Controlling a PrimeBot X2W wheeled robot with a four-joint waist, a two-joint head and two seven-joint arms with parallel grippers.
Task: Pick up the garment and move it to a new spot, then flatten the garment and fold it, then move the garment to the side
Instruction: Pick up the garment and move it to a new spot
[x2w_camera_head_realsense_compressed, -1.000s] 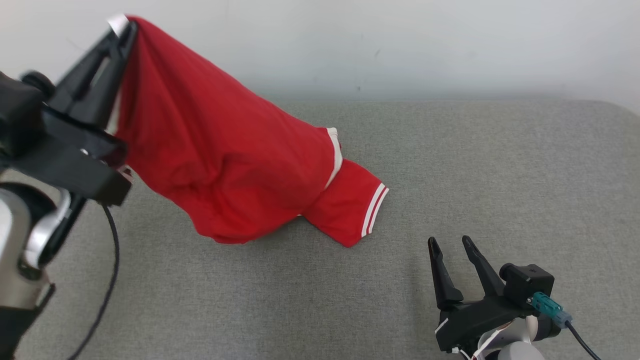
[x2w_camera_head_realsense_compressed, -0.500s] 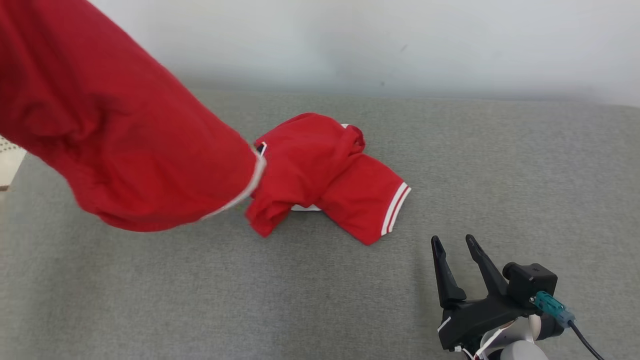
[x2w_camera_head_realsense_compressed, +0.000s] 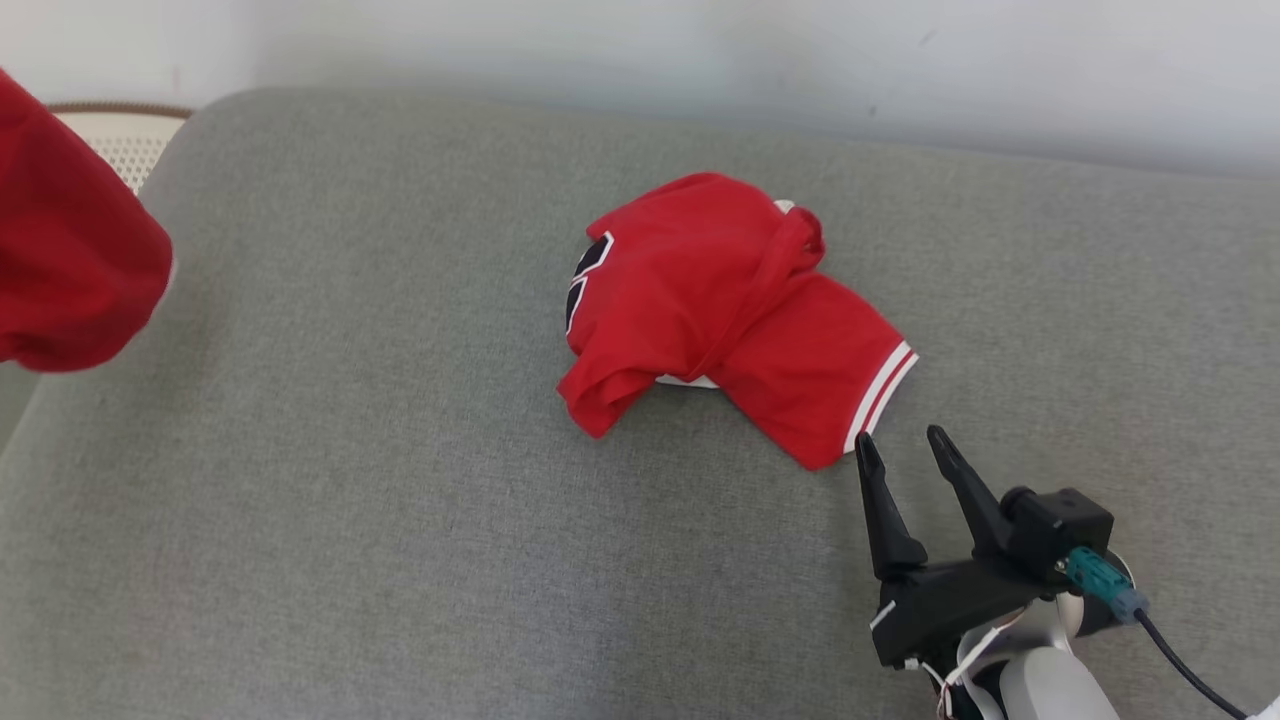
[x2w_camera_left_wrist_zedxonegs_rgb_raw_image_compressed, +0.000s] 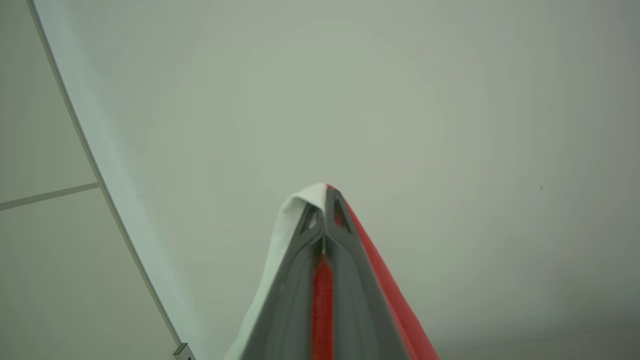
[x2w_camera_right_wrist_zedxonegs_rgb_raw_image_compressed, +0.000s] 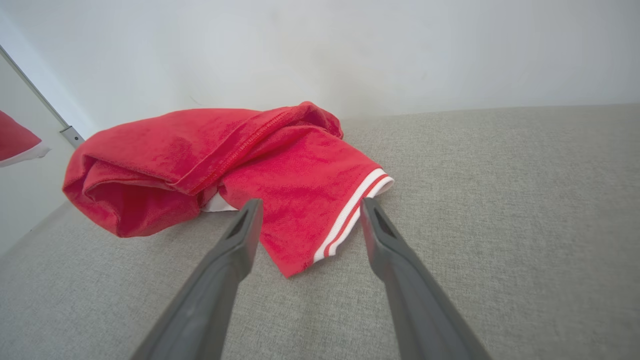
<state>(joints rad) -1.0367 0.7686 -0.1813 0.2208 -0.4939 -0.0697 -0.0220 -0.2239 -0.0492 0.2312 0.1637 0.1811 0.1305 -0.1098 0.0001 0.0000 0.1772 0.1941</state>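
Observation:
A red garment (x2w_camera_head_realsense_compressed: 70, 260) hangs in the air at the far left of the head view. My left gripper (x2w_camera_left_wrist_zedxonegs_rgb_raw_image_compressed: 324, 197) is shut on its red cloth and white trim, fingers pointing at a pale wall. Another red garment (x2w_camera_head_realsense_compressed: 740, 300) with a black mark and a white-striped cuff (x2w_camera_head_realsense_compressed: 880, 385) lies crumpled on the grey cushion (x2w_camera_head_realsense_compressed: 400, 500). My right gripper (x2w_camera_head_realsense_compressed: 900, 445) stands open just short of that cuff. In the right wrist view the striped cuff (x2w_camera_right_wrist_zedxonegs_rgb_raw_image_compressed: 350, 215) lies between and just beyond my right gripper (x2w_camera_right_wrist_zedxonegs_rgb_raw_image_compressed: 307, 207), not touching the fingers.
The cushion's rounded left end lies at the upper left, with a cream perforated object (x2w_camera_head_realsense_compressed: 115, 140) behind it. A white wall runs along the back. Bare grey cushion spreads to the left and front of the crumpled garment.
The head camera has shifted. My left gripper carried its garment up and off to the left, uncovering the crumpled one. The right gripper stays open, now closer to the striped cuff.

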